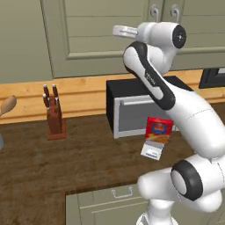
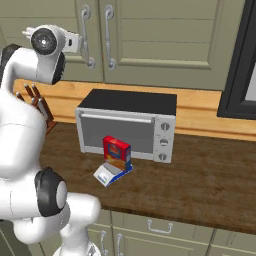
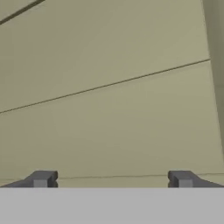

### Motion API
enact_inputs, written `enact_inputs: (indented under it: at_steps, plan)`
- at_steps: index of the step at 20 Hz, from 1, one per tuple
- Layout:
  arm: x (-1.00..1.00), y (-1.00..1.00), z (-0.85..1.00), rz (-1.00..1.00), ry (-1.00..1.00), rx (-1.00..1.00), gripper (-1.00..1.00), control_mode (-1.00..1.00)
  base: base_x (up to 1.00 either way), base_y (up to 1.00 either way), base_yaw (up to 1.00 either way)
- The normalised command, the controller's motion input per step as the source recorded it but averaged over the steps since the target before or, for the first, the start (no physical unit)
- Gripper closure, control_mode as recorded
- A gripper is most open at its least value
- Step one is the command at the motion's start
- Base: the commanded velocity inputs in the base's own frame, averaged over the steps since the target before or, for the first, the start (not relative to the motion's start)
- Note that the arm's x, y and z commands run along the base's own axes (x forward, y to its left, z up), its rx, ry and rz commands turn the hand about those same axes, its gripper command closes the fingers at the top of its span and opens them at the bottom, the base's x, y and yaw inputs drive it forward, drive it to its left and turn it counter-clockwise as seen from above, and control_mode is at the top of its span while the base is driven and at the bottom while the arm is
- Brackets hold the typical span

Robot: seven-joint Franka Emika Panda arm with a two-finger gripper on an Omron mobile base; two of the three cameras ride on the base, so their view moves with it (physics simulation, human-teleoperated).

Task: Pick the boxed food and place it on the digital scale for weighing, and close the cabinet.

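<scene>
The red boxed food [image 1: 158, 130] [image 2: 116, 151] stands upright on the small light-grey digital scale [image 1: 152, 152] [image 2: 105, 175], on the counter in front of the toaster oven. My arm is raised high. My gripper [image 1: 117, 30] [image 3: 112, 179] is open and holds nothing; it faces a panel of the olive-grey cabinet [image 1: 94, 30] [image 2: 165, 35] [image 3: 109, 87] at close range. Both cabinet doors look flush, with their curved bar handles [image 1: 175, 11] [image 2: 109, 37] side by side.
A black and silver toaster oven [image 1: 132, 110] [image 2: 127, 125] sits against the back wall. A wooden knife block [image 1: 54, 114] stands on the counter to the left. A dark window frame [image 2: 240, 65] is at the right. Low drawer fronts [image 2: 160, 227] run below the counter edge.
</scene>
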Motion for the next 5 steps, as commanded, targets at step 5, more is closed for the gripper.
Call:
enact_inputs:
  at_steps: [5]
  plan:
    - [0.05, 0.18, -0.74, 0.11, -0.01, 0.01, -1.00, -1.00, 0.00, 0.00, 0.00]
